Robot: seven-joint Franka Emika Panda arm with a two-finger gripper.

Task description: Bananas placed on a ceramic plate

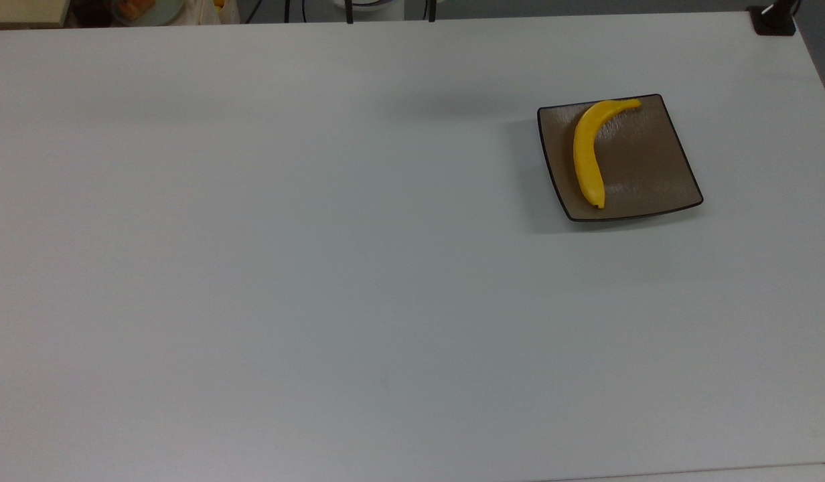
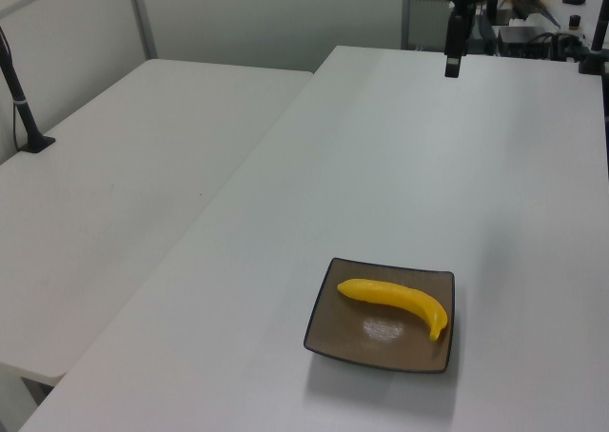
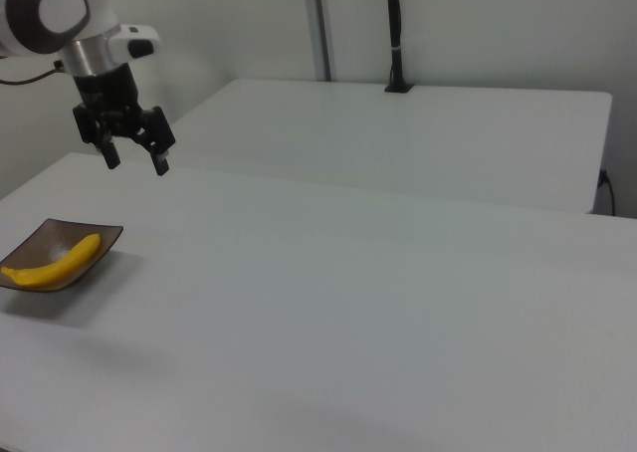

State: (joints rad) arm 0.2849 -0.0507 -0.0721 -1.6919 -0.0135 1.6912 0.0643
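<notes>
On my feeds the white table (image 1: 319,268) is bare around the ceramic plate (image 1: 647,167), with a second white table (image 3: 418,133) beside it and a black post (image 2: 19,89) at its far side; nothing lies between the arm and the plate. The banana lies on the plate, along its side nearer the top view's left. I see the gripper (image 3: 136,157) hanging high above the table, well apart from the plate, its fingers spread wide and holding nothing.
</notes>
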